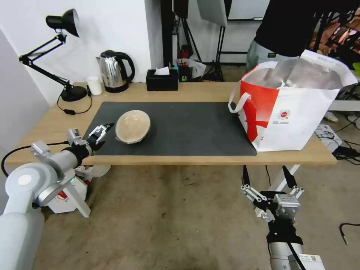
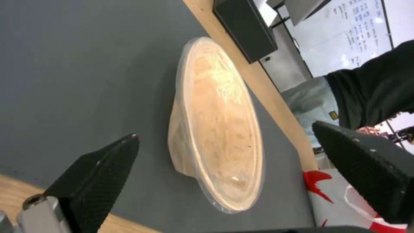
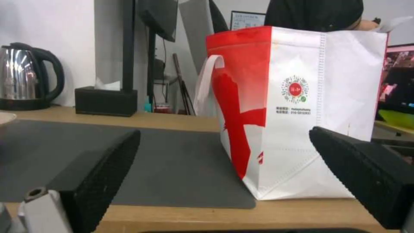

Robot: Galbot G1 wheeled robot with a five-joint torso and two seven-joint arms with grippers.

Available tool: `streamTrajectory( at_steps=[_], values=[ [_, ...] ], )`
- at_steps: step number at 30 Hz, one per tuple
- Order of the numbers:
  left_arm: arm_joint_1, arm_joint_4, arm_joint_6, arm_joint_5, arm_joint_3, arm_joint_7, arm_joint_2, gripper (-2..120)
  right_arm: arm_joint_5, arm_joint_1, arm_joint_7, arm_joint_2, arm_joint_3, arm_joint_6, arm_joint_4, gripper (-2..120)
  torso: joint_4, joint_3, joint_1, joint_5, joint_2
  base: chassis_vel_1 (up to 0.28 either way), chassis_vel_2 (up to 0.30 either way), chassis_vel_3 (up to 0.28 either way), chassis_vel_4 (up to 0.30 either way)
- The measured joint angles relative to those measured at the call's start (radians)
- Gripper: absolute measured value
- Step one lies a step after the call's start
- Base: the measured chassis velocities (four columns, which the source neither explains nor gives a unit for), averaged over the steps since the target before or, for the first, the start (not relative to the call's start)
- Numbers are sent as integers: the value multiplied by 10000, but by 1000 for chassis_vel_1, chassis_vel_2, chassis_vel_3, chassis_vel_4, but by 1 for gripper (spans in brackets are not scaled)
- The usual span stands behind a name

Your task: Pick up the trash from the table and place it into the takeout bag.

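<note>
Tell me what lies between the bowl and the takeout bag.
Nothing: in the head view, bare grey mat runs from the bowl to the takeout bag. The open left gripper sits on the bowl's other side.

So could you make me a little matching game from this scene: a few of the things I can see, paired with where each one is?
Things:
1. beige bowl
2. takeout bag
3. left gripper
4. right gripper

Places:
A. below the table edge, over the floor
B. on the grey mat, left part
C. open, just beside the bowl
D. standing at the table's right end

Pairs: 1-B, 2-D, 3-C, 4-A
</note>
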Motion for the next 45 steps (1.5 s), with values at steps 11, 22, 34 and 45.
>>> streamTrajectory(
  at_steps=[11, 22, 34, 45],
  values=[
    [-409, 175, 47, -54, 294, -388, 148, 100, 1, 0, 0, 0, 0, 0, 0, 100, 0, 1, 1, 0, 0, 0, 0, 0, 0],
    [-730, 471, 57, -109, 597, -410, 224, 100, 0, 0, 0, 0, 0, 0, 0, 100, 0, 0, 0, 0, 0, 0, 0, 0, 0],
    [-1019, 788, 60, -52, 937, -402, 144, 100, 0, 0, 0, 0, 0, 0, 0, 100, 1, 1, 0, 0, 0, 0, 0, 0, 0],
    [-1317, 1084, 64, -35, 1177, -386, 102, 100, 0, 0, 0, 0, 0, 0, 0, 100, 1, 0, 0, 0, 0, 0, 0, 0, 0]
  ],
)
